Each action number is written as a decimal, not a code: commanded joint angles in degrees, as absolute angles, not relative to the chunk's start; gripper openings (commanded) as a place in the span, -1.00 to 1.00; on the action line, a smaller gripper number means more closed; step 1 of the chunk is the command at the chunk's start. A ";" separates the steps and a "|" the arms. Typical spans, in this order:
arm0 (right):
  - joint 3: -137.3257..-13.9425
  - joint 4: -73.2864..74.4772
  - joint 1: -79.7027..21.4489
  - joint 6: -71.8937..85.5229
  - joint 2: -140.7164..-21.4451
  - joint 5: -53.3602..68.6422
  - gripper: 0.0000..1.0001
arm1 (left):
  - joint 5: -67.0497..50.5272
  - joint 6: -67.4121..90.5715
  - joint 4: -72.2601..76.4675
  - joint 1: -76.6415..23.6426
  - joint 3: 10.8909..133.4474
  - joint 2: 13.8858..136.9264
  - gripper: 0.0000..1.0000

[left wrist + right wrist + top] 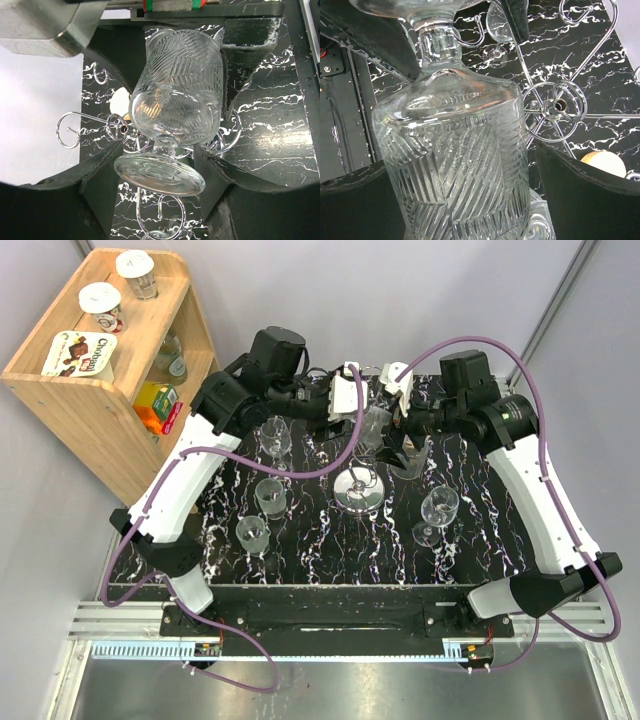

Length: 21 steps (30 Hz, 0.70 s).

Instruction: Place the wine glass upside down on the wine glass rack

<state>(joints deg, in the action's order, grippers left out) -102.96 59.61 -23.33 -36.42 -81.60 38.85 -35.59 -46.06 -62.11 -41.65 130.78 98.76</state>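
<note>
Glass dominated both wrist views. The wine glass, a ribbed, short-stemmed goblet, hung in the air at the upper centre of the overhead frame, where the two arms met.

In the left wrist view the glass ran from its round foot at the lower centre up to its mouth at the top. The left gripper was clamped on the foot, with a dark finger pressed against each side of the disc.

In the right wrist view the bowl filled the lower centre and the stem pointed to the top edge. The right gripper stood spread to full width on either side of the bowl. A sliver of background showed between the glass and the finger at the lower right. On the other side I could not tell whether the pad touched.

The wine glass rack stood on the black marbled table just below the held glass in the overhead frame. Its mirror base was at the centre, and its curled wire arms and hub showed behind the glass, which was not hooked on any of them.

Four other goblets stood upright on the table, three at the centre left and one at the centre right. A wooden shelf holding cups occupied the upper left.
</note>
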 commanded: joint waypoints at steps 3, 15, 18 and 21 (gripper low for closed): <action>-105.64 53.62 -23.38 -35.07 -77.44 34.98 0.99 | -38.23 -46.76 -61.52 -42.28 132.63 96.42 -1.00; -108.90 55.81 -23.38 -33.49 -79.72 37.79 0.99 | -40.43 -44.30 -60.91 -42.01 135.17 97.21 -1.00; -108.81 56.07 -23.38 -33.31 -80.85 38.67 0.99 | -40.78 -43.95 -60.82 -42.10 135.79 97.73 -1.00; -108.72 56.43 -23.38 -33.31 -81.74 39.20 0.96 | -40.96 -43.51 -60.21 -42.10 136.06 97.56 -1.00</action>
